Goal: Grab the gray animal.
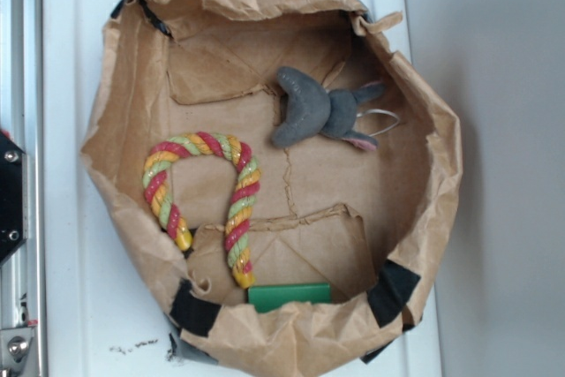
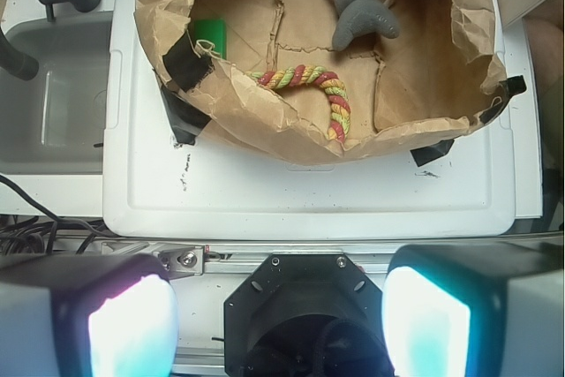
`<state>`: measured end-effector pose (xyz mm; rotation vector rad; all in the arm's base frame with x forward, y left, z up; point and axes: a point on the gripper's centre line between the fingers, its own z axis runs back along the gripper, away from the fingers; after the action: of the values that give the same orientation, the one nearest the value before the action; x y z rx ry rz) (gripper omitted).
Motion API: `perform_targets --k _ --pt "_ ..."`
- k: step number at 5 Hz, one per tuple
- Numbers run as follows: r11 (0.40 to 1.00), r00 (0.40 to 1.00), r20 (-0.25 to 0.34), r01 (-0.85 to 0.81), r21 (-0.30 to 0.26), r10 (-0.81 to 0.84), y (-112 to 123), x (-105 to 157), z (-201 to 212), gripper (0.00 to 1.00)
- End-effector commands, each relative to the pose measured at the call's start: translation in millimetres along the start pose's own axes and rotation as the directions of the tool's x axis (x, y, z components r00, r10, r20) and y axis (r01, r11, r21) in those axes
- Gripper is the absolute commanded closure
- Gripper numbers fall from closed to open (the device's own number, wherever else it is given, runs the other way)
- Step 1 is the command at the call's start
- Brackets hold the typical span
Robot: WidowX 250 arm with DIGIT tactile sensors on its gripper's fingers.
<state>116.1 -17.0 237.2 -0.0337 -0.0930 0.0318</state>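
White plastic surface (image 1: pixel 71 218) carries a crumpled brown paper bag (image 1: pixel 124 59); at two o'clock inside, the soft gray plush animal (image 1: pixel 305 112) looks light, best pinched mid-body by the spread hand (image 2: pixel 278 320).

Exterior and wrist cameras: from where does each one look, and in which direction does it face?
Exterior: it sits above and looks straight down into the brown paper bag; of the robot, only a dark part shows at the left edge.
Wrist: it sits on the arm, outside the bag, and looks over the white surface toward it; the open claw fills the bottom.
Both show the gray animal, rope toy and green block.
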Motion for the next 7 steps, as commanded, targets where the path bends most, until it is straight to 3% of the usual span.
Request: perform_targets --k 1,3,4,5,7 --pt "1.0 1.0 0.0 0.0 0.0 0.0 0 0 0 0.0" --pt "0.999 0.998 0.049 -0.049 -0.016 0.049 -12 40 -13 0.0" --pt "1.0 0.994 0.109 0.014 0.008 -0.015 -7 85 -28 0.0" --pt "0.998 0.997 0.055 0.053 0.029 -0.055 24 130 -60 0.0" --pt "0.998 0.997 0.055 0.053 0.029 -0.055 24 130 -60 0.0"
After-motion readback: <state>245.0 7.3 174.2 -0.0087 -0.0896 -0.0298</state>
